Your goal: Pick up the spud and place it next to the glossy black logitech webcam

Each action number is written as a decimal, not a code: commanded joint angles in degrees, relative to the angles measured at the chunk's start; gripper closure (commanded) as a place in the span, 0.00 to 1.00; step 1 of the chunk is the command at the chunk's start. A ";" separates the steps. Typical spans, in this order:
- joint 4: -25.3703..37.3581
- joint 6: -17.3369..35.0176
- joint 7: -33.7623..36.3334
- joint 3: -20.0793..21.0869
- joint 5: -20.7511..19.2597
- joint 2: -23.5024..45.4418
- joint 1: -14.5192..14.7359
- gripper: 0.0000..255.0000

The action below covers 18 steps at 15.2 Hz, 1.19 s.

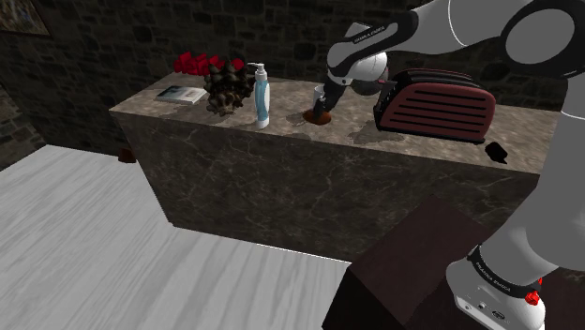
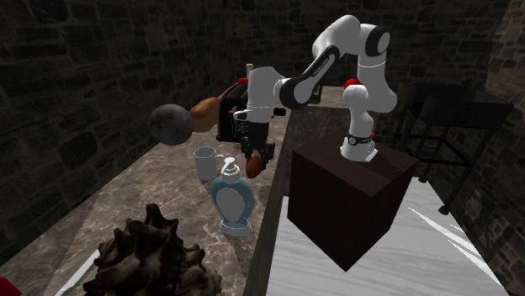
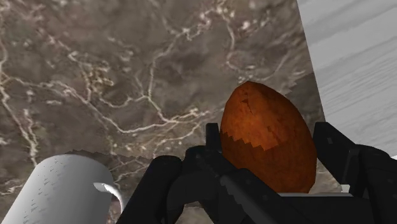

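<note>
Firmly, in the shoulder view, squeeze with the gripper (image 1: 322, 105) clamped on the brown potato (image 1: 321, 117), low on the marble counter (image 1: 234, 169) left of the dark red toaster (image 1: 436, 105); lift straight, then swing right toward the black webcam (image 1: 497, 150). Second exterior view: steer clear of the white mug (image 2: 204, 162). Wrist view: check the fingers (image 3: 350, 165) for even contact on the potato's sides.

Illumination: dim throughout; the stone walls (image 1: 112, 47) are lying in near darkness. The pale floor (image 1: 84, 225) is catching the most light. The toaster (image 1: 433, 105) is casting a soft shadow on the table (image 1: 281, 187). Jagged, stair-stepped shading is edging the potato (image 3: 270, 137).
</note>
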 commanded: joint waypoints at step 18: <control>6.74 -11.73 4.06 -1.26 -3.56 -5.39 0.35 1.00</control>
